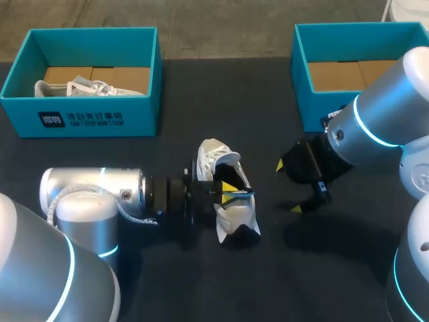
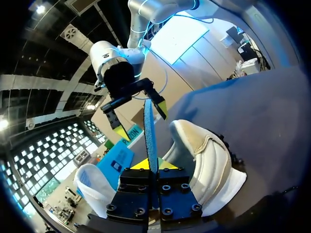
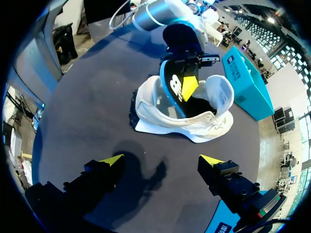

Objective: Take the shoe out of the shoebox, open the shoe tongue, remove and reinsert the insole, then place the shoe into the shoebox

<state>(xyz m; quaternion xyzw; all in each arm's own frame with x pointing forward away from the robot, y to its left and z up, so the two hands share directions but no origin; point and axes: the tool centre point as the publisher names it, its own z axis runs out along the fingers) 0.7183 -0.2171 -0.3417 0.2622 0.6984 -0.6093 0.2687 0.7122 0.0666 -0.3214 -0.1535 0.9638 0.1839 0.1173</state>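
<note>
Left fingers (image 1: 228,188) pinch insole (image 2: 149,138), seemingly partway out of shoe (image 1: 236,220); right fingers (image 3: 112,159) spread, empty.

**What else is on the table**

We see a black matte table (image 1: 201,282). At its far left stands an open teal cardboard box (image 1: 80,119) with black print on the front wall. Inside it, on the brown cardboard floor (image 1: 120,72), a white laced sneaker (image 1: 77,88) lies close to this wall.

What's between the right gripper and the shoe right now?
Nothing: between the open right gripper and the shoe there is only bare table with the gripper's shadow. The right wrist view shows it plainly; the head view agrees.
</note>
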